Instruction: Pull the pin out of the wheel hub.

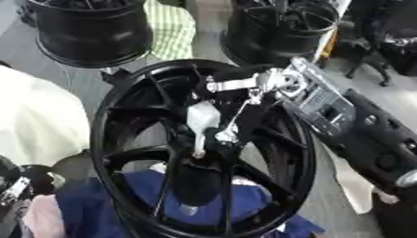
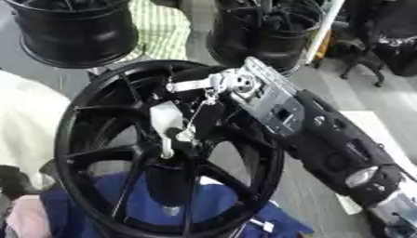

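Note:
A big black spoked wheel hub [image 1: 122,97] stands tilted in the middle, resting on a blue cloth [image 1: 252,200]. My right arm [image 2: 326,144] comes in from the lower right and crosses the rim. Its hand [image 1: 205,116] hangs over the hub's centre, silver fingers curled downward and the thumb [image 1: 232,84] stretched out to the left above them. A white pin [image 1: 198,148] pokes down from between the fingertips at the centre bore. A dark shape with a silver part in the lower left corner looks like my left hand [image 1: 15,188], but its pose is unclear.
Two more black wheels [image 1: 90,28] [image 1: 277,28] stand at the back, with a green checked cloth [image 1: 172,28] between them. A white cloth [image 1: 36,121] lies left of the hub and a pink one [image 1: 45,218] at the bottom left. Grey floor runs along the right.

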